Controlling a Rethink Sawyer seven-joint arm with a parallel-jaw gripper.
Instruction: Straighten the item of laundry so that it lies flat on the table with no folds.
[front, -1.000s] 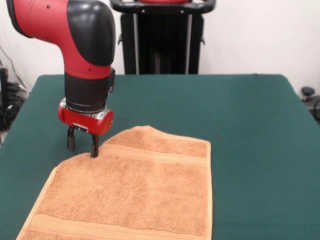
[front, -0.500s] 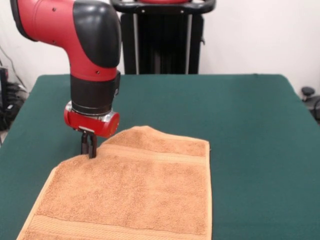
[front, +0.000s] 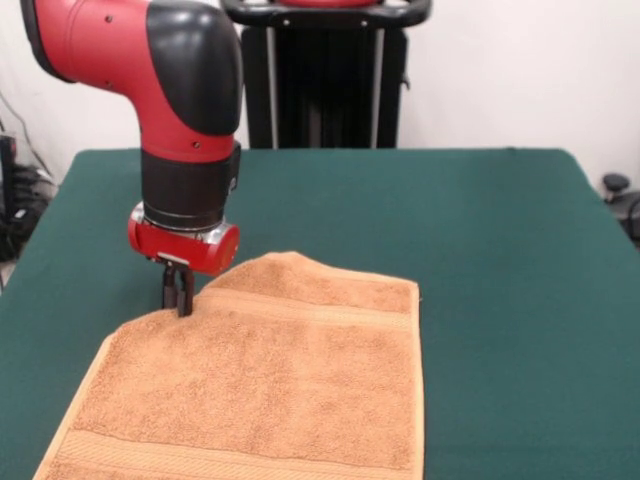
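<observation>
The orange-tan towel (front: 270, 380) lies on the near left part of the green table (front: 500, 250). Its right edge looks straight. Its far left corner is missing from the outline and leaves a slanted edge with a small hump at the far side. The near edge runs out of the picture. My gripper (front: 178, 297) points straight down near the middle of that slanted edge. Its fingers are closed together on the towel's edge, at table height.
The black pedestal (front: 320, 80) stands behind the table's far edge. The red and black arm (front: 185, 110) hangs over the far left of the table. A dark object (front: 615, 185) sits beyond the right edge.
Since one second ago the fingers have closed at the towel's edge and the gripper has shifted slightly right. Nothing has moved in the last half second.
</observation>
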